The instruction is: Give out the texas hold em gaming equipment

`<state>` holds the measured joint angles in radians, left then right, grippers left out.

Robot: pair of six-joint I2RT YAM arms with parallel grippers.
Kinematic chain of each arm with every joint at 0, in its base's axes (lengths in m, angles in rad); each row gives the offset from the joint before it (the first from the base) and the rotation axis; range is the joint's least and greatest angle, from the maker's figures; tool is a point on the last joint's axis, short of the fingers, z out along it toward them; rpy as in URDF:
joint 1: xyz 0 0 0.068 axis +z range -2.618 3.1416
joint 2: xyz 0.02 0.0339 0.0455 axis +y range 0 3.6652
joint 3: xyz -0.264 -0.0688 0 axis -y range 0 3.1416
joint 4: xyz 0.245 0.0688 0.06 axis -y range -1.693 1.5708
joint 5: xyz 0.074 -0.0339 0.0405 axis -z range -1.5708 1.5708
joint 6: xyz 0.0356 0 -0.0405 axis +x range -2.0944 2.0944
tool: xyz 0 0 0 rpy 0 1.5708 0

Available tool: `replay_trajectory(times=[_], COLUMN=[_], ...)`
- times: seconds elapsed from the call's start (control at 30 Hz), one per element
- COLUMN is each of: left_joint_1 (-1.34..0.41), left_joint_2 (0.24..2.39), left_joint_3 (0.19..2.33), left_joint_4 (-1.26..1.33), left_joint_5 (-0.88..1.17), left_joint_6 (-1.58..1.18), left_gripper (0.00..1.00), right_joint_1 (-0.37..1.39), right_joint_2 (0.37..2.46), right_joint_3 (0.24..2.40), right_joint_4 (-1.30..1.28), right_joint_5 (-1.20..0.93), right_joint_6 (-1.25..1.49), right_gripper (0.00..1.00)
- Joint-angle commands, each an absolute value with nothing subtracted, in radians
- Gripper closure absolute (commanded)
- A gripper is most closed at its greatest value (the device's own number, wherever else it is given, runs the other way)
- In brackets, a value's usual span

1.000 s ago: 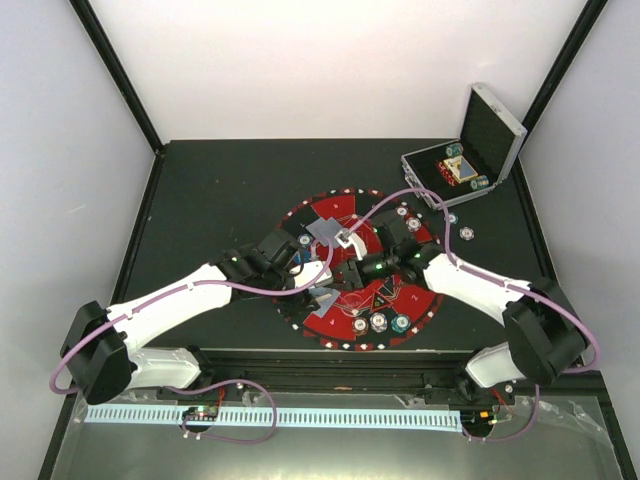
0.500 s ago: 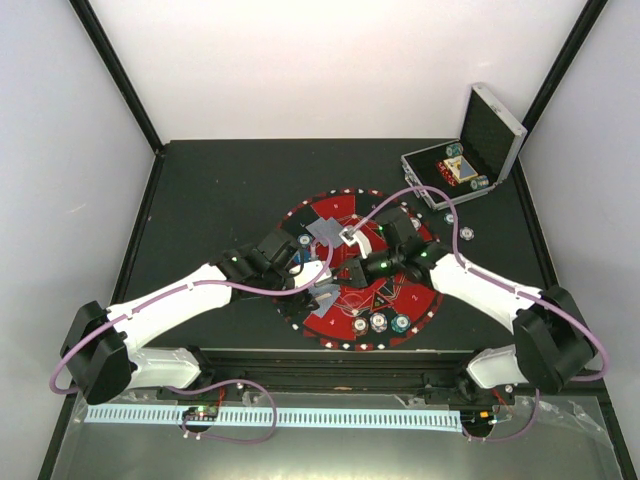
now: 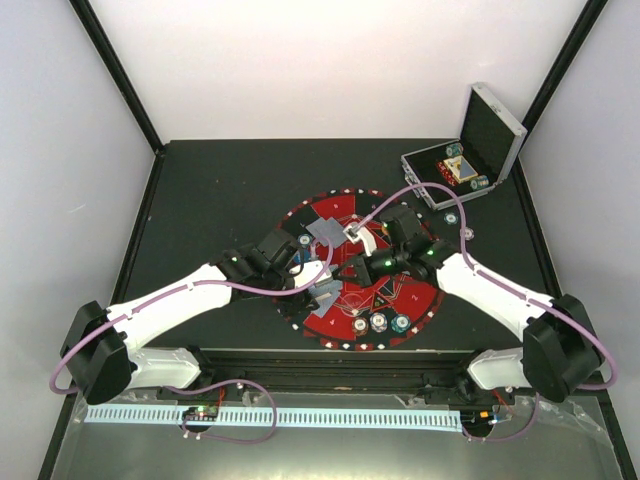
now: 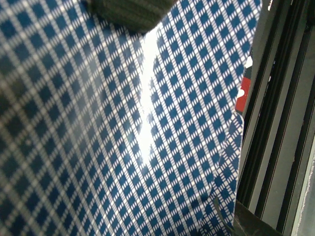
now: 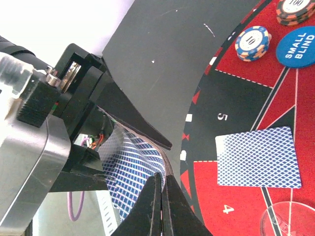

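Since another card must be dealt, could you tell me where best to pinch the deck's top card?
Probably pinch its free edge, where the deck bows out past the left gripper's fingers, coming edge-on from the opposite side, where the right gripper sits. The left gripper clamps the rest, leaving only that edge exposed.

Both arms are the same build: the left arm (image 3: 170, 300) and right arm (image 3: 490, 290) have glossy white shell links, with chunky black joint housings (image 3: 97, 352) at 7 and 5 o'clock in the top view. A purple cable (image 3: 400, 193) loops along each one, and there are tiny green lights (image 3: 383, 265) near the wrists. The right gripper (image 5: 161, 179) has slim black wedge fingers. The left wrist has a silver block (image 5: 29, 162) with a knurled black screw (image 5: 35, 105).
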<state>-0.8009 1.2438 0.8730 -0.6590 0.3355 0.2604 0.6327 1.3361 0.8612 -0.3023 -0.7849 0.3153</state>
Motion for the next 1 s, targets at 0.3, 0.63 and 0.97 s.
replay_trajectory(times=[0.3, 0.63, 0.97], left_joint_1=[-0.809, -0.807, -0.690], left_joint_2=[1.227, 1.223, 1.182], left_joint_3=[0.905, 0.904, 0.902], left_joint_4=[-0.665, -0.663, -0.667], left_joint_5=[0.336, 0.307, 0.257], left_joint_6=[0.265, 0.259, 0.255], left_gripper=[0.61, 0.61, 0.61], right_joint_1=[0.560, 0.485, 0.526], right_joint_2=[1.240, 1.183, 1.390], right_joint_3=[0.918, 0.949, 1.029], right_joint_4=[-0.450, -0.576, -0.646], right_joint_5=[-0.655, -0.524, -0.639], right_joint_6=[0.243, 0.180, 0.084], right_gripper=[0.99, 0.99, 0.99])
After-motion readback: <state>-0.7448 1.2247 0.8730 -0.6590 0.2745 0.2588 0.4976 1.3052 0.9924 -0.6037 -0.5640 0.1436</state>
